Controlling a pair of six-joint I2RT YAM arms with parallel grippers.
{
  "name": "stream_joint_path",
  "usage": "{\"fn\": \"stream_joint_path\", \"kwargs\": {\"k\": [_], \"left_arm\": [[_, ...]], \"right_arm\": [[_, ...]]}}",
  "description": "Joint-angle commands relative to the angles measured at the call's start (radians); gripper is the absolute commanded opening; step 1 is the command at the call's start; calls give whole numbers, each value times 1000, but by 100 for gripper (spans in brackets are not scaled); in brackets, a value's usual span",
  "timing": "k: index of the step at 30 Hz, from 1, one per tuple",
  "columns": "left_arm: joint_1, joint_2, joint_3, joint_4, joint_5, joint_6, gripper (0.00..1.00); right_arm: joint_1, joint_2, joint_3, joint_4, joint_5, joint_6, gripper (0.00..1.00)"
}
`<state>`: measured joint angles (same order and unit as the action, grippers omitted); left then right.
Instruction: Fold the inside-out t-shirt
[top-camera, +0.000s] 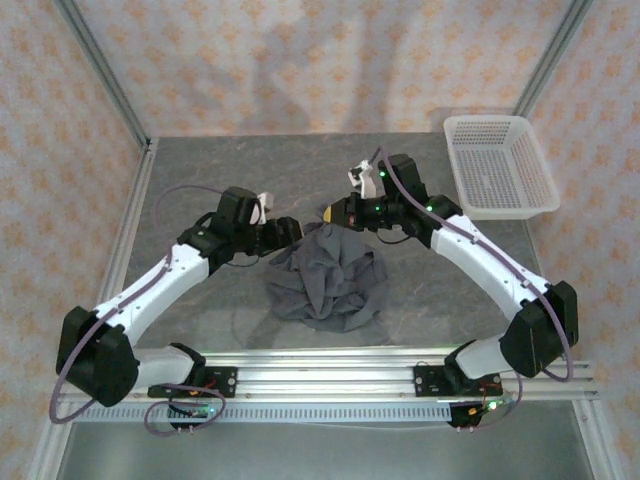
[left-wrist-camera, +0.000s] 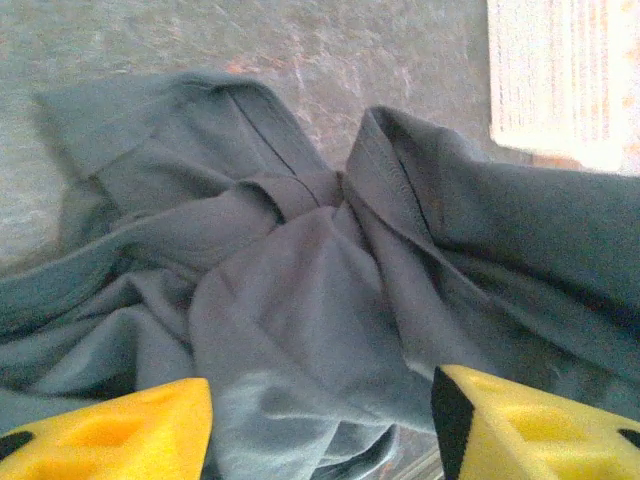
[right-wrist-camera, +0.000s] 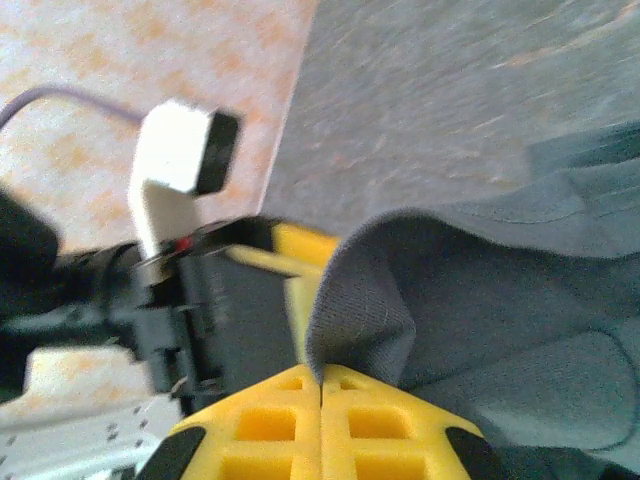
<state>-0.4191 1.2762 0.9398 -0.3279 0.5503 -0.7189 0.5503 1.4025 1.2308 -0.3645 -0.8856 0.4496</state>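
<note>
Table centre: a plain dark slate-grey t-shirt (top-camera: 330, 285) of soft cloth is seen lying crumpled in a loose heap on the grey mottled table top (top-camera: 200, 170), unfolded, with seams and hems turned outward.

Left gripper (top-camera: 287, 231): held at the heap's far-left edge. In the left wrist view its yellow fingers (left-wrist-camera: 120, 430) are seen spread wide apart, with rumpled cloth lying below and between them; nothing is clamped.

Right gripper (top-camera: 333, 213): held at the heap's far edge, just right of the left gripper. In the right wrist view its yellow fingers (right-wrist-camera: 290, 430) are pressed together, and a fold of the t-shirt's edge is pinched between them and stands up from the tips. The left arm's white wrist camera (right-wrist-camera: 185, 150) is seen close behind that fold.

Surroundings: a white plastic mesh basket (top-camera: 500, 165) is set at the far right corner, well apart from the cloth. An aluminium rail (top-camera: 330, 365) runs along the near edge. Orange-patterned walls (top-camera: 300, 60) enclose the table on three sides.
</note>
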Motion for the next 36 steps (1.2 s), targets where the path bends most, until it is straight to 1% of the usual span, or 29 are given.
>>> {"fn": "stream_joint_path", "kwargs": {"k": [1,3,4,5,7,8,9,11,13,16,17,19,21,22,23,24,25,26,28,29,30,31,32,33,35,36], "left_arm": [[-8,4,45,132,61,-6,67],[-21,16,52,195,139,24,70],[-36,32,69,191,166,49,73],[-52,54,88,170,190,73,73],[-95,121,151,86,210,102,69],[-113,145,159,61,198,95,61],[-126,167,157,57,186,72,43],[-132,172,99,137,182,-12,1],[-119,140,28,212,155,-86,0],[-78,60,-5,211,97,-108,0],[-59,29,-7,199,73,-102,0],[-33,-21,-4,189,42,-82,0],[-24,-42,8,178,31,-58,0],[-24,-44,10,178,33,-49,0],[-26,-41,7,182,40,-41,0],[-29,-38,0,189,50,-33,0],[-31,-36,-7,191,59,-22,0],[-36,-33,-15,184,66,0,0],[-54,-32,-17,144,77,72,0],[-69,-31,-10,110,86,127,0],[-86,-33,-2,70,91,176,0],[-101,-36,7,37,88,234,0],[-115,-43,15,3,84,268,0],[-123,-50,19,-10,90,285,0],[-128,-71,19,-5,107,295,0],[-130,-80,19,-2,111,301,0]], "right_arm": [[26,-79,-11,131,-145,9,0],[22,-117,-8,145,-87,18,0],[20,-138,-8,155,-57,23,0],[17,-154,-12,174,-27,32,0],[16,-183,-28,219,39,53,0],[14,-192,-35,221,69,58,0],[13,-206,-45,223,110,60,0],[11,-245,-70,206,191,53,0],[10,-296,-112,200,254,46,0],[16,-382,-217,182,282,35,0],[30,-416,-281,166,298,32,0],[95,-481,-440,165,341,44,1],[199,-534,-632,199,436,107,4],[235,-549,-699,215,471,152,6],[259,-562,-758,225,502,205,11],[271,-572,-798,218,538,257,19],[272,-579,-808,190,557,276,26],[272,-587,-792,135,589,253,30],[272,-603,-713,10,702,159,37],[272,-606,-664,-26,770,81,40],[272,-604,-634,-27,804,16,43],[270,-597,-605,-9,822,-53,50],[267,-584,-576,19,820,-102,60],[258,-565,-550,57,777,-144,66],[232,-501,-506,141,625,-189,71],[225,-457,-480,165,561,-203,71]]}}
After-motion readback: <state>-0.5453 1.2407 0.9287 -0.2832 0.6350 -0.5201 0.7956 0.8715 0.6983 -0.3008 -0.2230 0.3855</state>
